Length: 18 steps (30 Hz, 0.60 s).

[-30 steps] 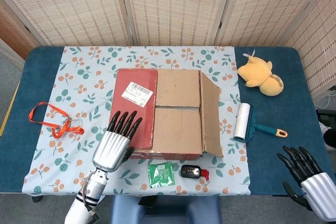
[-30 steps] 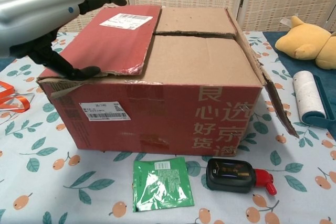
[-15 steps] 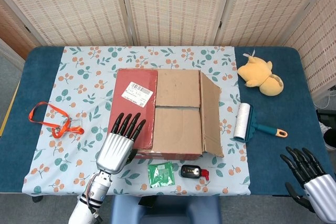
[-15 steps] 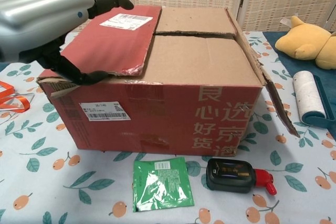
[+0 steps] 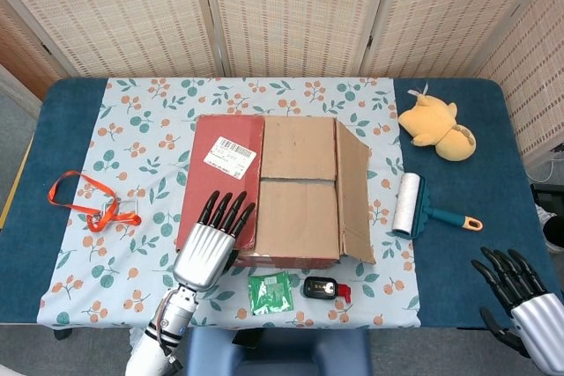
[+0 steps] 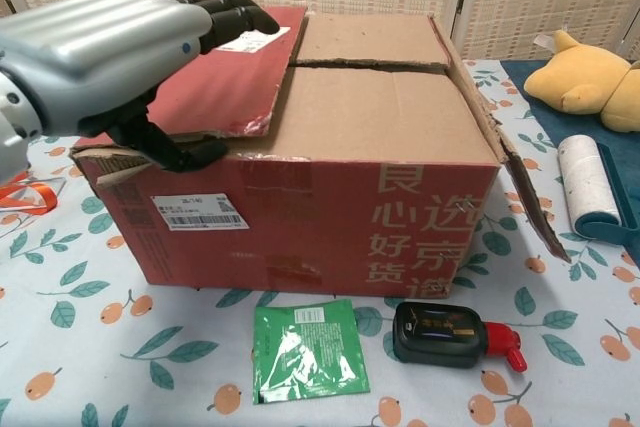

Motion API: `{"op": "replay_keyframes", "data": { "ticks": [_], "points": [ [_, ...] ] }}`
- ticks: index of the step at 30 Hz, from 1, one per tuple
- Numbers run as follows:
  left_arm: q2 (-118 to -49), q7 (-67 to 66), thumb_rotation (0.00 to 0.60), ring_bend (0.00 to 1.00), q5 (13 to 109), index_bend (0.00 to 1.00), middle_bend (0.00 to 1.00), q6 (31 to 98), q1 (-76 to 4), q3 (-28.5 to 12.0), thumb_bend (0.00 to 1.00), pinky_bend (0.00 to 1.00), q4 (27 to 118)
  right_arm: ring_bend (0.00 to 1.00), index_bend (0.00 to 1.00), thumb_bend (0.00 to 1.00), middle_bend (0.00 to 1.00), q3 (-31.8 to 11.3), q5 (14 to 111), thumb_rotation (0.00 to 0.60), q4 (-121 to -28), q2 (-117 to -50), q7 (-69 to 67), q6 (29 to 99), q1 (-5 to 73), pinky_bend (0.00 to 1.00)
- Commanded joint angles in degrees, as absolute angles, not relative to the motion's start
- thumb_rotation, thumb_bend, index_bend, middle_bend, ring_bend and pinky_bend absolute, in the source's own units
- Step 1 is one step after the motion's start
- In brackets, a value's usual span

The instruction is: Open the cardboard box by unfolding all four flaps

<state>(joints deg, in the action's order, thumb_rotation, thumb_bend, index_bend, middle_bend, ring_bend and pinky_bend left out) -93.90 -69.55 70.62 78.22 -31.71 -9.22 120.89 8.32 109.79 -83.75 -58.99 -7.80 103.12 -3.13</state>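
Head view is showing the blue table with its floral cloth (image 5: 132,143), and the large red-sided cardboard box (image 5: 282,187) is sitting at the middle of that cloth, nearer the front edge. Its red left top flap with the white shipping label (image 5: 225,173) is lying almost flat, the two brown inner flaps (image 5: 298,184) are lying closed, and the brown right flap (image 5: 355,193) is hanging partly down toward the right edge. The silver left hand with black fingers (image 5: 211,239) is clasping the front corner of the red flap, fingers (image 6: 235,17) lying on top and thumb hooking beneath its edge. By my judgement the first lift is just starting; next, that hand needs to swing the flap up and outward to the left. The right hand (image 5: 522,297) is waiting at the front right corner, fingers apart, holding nothing.
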Motion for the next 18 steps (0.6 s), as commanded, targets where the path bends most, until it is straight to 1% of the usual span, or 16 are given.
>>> {"op": "replay_keyframes", "data": {
  "ticks": [1,9,14,18],
  "points": [
    [-94.8,-70.6,0.600,0.00,71.6,0.00,0.00,78.7,-32.6,-9.3,0.35,0.01,119.0,0.00,0.00,0.51,0.00,8.3,109.9,0.600,-83.6,-59.0,-8.1,103.4,-3.4,0.00],
    [-97.4,-70.2,0.600,0.00,74.0,0.00,0.00,78.7,-34.3,-9.5,0.34,0.01,114.6,0.00,0.00,0.51,0.00,8.4,110.1,0.600,-82.6,-59.0,-9.1,104.2,-4.0,0.00],
    [-98.3,-73.7,0.600,0.00,78.6,0.00,0.00,81.1,-34.9,-9.2,0.35,0.00,111.9,0.00,0.00,0.51,0.00,8.0,110.2,0.600,-82.1,-59.7,-9.2,105.5,-4.5,0.00],
    [-98.8,-74.9,0.600,0.00,80.6,0.00,0.00,82.3,-34.8,-9.2,0.35,0.00,111.9,0.00,0.00,0.51,0.00,8.3,110.9,0.600,-81.7,-60.0,-8.8,105.8,-4.8,0.00]
  ]
}}
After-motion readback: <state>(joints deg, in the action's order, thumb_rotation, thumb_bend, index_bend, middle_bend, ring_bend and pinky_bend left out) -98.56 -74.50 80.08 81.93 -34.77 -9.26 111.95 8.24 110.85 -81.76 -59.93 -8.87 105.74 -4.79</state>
